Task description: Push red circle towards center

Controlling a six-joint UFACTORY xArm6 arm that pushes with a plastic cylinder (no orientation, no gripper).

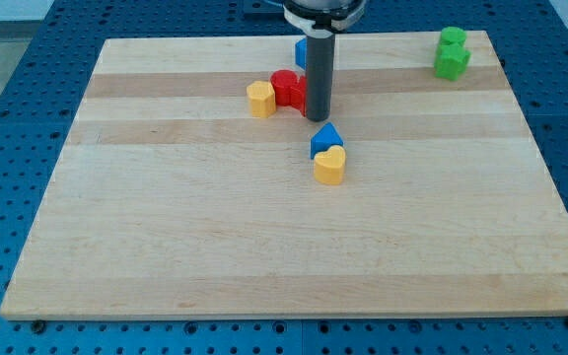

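My tip [318, 117] is down on the wooden board [166, 237], in the far half, a bit right of the board's left-right middle. No jaws on this rig, only a straight dark rod [319, 74], so nothing is apart, together or clamped.

A red block [288, 89] sits right against the rod's left side, looks touching. The rod hides its right edge, so I can't confirm the shape. The red circle is just left of it. It lies in the far part of the board, left of the tip and far of board centre.

A yellow block [260, 100] is touching the red circle's left side, slightly nearer. Outline looks many-sided, can't tell exactly.

A blue block [302, 53] sits behind the rod, farther away, close to the far edge; only its left part shows, shape unclear.

Just near of the tip and slightly right is a blue triangular block [325, 139]; there's a small gap between it and the tip. A yellow heart block [330, 166] is touching that blue block's near side. This pair is closest to board centre.

Far right corner: two green blocks stacked in depth, the farther one [452, 38] touching the nearer one [452, 63]. Shapes are too small to call. Well apart from everything else.

Blue perforated table [8, 118] surrounds the board on all sides.
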